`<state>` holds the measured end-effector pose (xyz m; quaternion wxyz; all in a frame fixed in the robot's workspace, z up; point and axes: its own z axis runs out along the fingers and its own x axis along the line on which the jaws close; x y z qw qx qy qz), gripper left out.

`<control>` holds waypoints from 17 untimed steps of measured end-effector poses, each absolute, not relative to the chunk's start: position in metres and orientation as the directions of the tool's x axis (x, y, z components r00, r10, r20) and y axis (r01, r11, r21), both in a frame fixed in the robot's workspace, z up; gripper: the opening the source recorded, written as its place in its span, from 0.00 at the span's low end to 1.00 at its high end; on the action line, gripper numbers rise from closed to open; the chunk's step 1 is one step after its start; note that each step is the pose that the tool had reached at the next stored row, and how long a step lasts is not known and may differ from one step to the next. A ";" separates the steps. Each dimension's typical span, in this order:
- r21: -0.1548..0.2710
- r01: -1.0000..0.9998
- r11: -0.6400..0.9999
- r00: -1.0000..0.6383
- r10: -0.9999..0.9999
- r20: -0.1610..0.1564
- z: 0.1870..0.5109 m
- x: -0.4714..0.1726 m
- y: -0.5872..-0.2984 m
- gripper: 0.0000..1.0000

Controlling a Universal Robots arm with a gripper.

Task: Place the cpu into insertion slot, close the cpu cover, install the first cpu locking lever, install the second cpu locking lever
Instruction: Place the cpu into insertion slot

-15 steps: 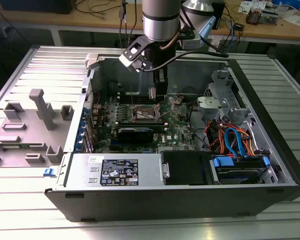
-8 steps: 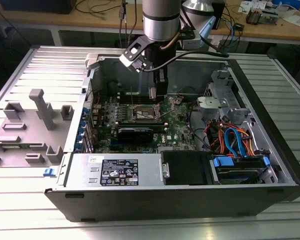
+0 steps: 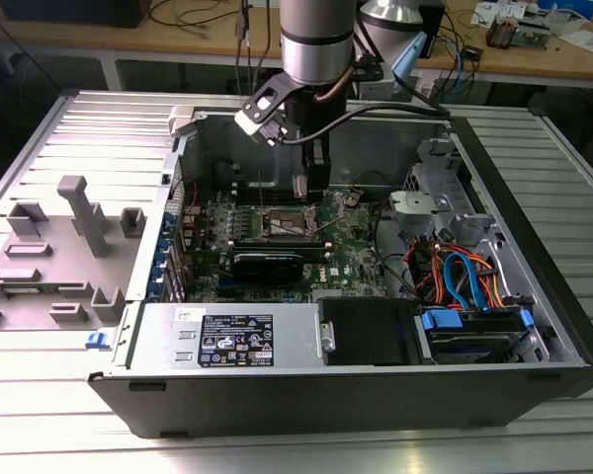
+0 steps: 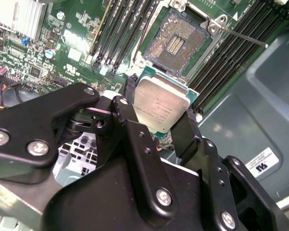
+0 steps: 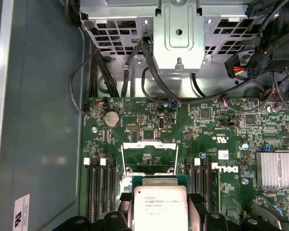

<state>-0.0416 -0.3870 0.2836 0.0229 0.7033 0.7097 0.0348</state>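
While fingers (image 4: 189, 126) clamp cpu (image 4: 161, 107) near open insertion slot (image 4: 176, 45), memory slots (image 4: 123, 33) flank it.

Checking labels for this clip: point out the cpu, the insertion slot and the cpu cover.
the cpu (image 4: 161, 107): second wrist view, middle of its metal top.
the insertion slot (image 4: 175, 44): second wrist view, centre of its contact field.
the cpu cover (image 5: 149, 143): first wrist view, a bar of its silver frame.

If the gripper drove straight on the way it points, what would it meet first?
Likely the open insertion slot, with the held cpu touching before the gripper itself. Depth is unclear; it might land on the slot's near rim.
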 end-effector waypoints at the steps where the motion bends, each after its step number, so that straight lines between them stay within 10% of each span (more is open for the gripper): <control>1: 0.081 0.997 0.008 -0.010 1.000 0.016 0.281 -0.043 -0.387 0.54; 17: 0.079 0.997 0.008 -0.010 1.000 0.016 0.256 -0.051 -0.388 0.54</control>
